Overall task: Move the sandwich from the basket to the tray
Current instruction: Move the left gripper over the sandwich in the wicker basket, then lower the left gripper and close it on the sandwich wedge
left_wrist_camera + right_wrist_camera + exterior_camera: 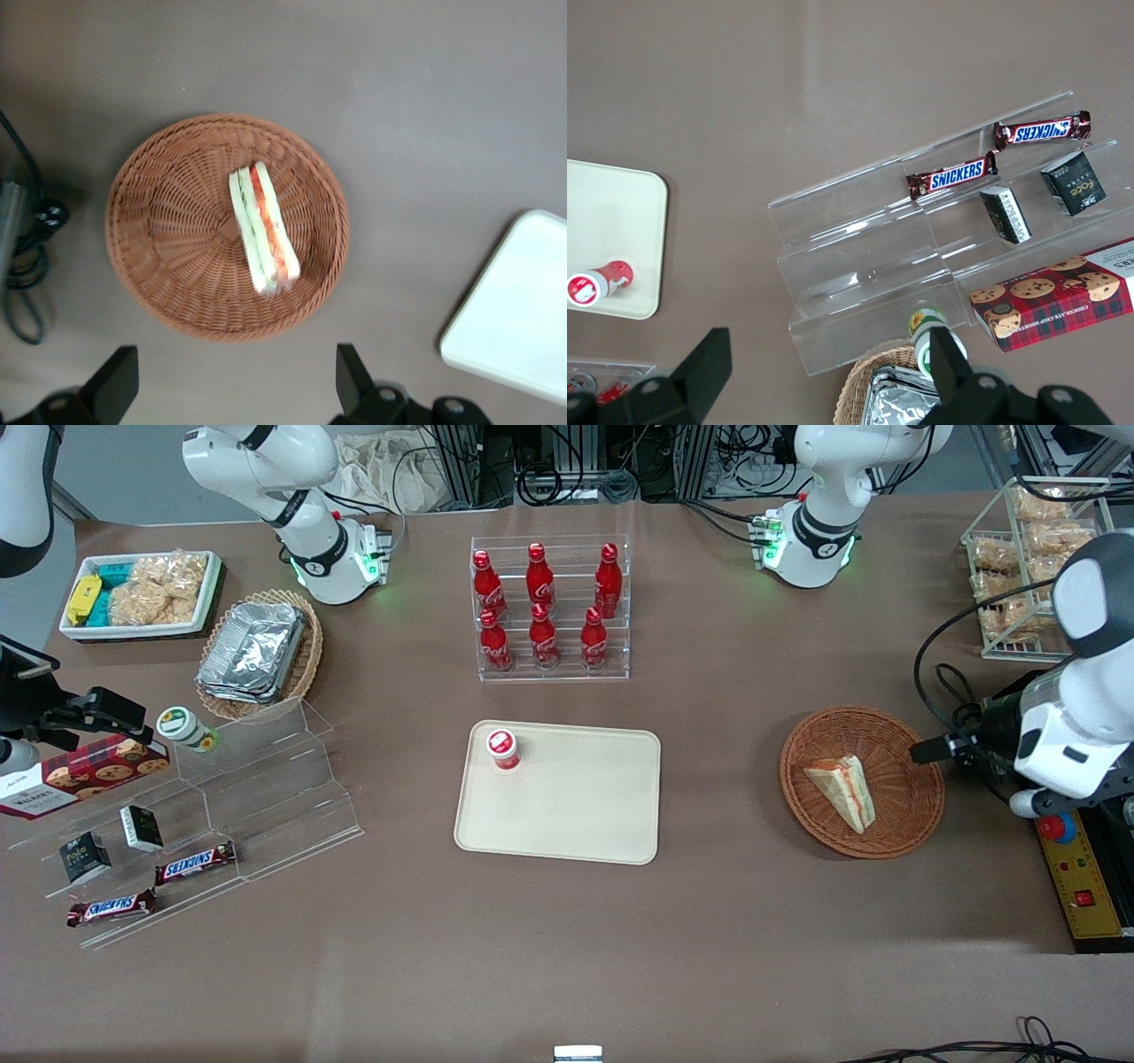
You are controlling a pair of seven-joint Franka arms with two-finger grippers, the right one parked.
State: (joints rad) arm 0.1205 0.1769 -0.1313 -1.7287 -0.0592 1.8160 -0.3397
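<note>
Currently sandwich (263, 232) lying in basket (168, 266), end effector (237, 385) spread open above, not touching; tray (523, 319) nearby.

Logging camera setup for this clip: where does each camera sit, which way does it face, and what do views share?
Front view: high above the table's front edge, looking down at both arm bases, the tray, the basket and the sandwich.
Left wrist view: on the working arm, looking straight down at the basket with the sandwich; the open gripper hovers above the basket's edge.
Right wrist view: on the parked arm, facing down at the acrylic shelf.
Shared: all three show the tray.
</note>
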